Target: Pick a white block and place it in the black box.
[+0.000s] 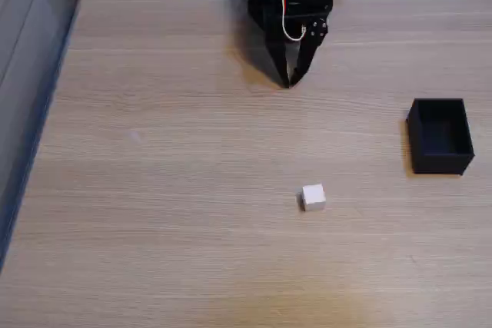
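The white block sits alone on the wooden table, a little below the middle of the fixed view, untouched by anything. The black box lies well apart from it, toward two o'clock, and looks empty. The gripper hangs at twelve o'clock from the block, well apart, its fingers drawn together to a point and holding nothing. Judged from this, nothing is done yet: the reach, the grasp, the carry and the drop into the box all remain.
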